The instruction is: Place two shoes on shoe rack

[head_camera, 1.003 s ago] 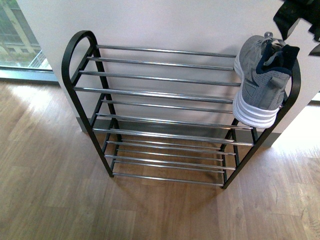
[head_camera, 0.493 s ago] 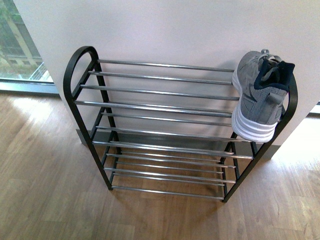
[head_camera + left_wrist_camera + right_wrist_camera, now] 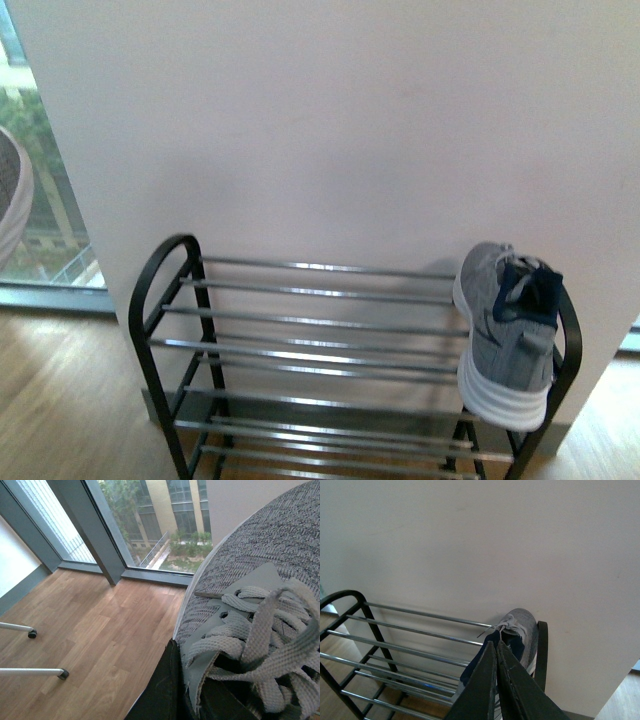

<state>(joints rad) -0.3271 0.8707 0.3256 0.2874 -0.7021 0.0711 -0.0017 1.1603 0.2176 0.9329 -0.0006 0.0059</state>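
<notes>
One shoe (image 3: 505, 345) stands on its sole at the right end of the top tier of the rack (image 3: 300, 320). The left gripper (image 3: 175, 690) clamps the second shoe (image 3: 260, 575), held high at left. The right gripper (image 3: 496, 650) is pinched together, empty.

A laced grey shoe (image 3: 260, 575) — close up — over wood floor (image 3: 95, 640).
</notes>
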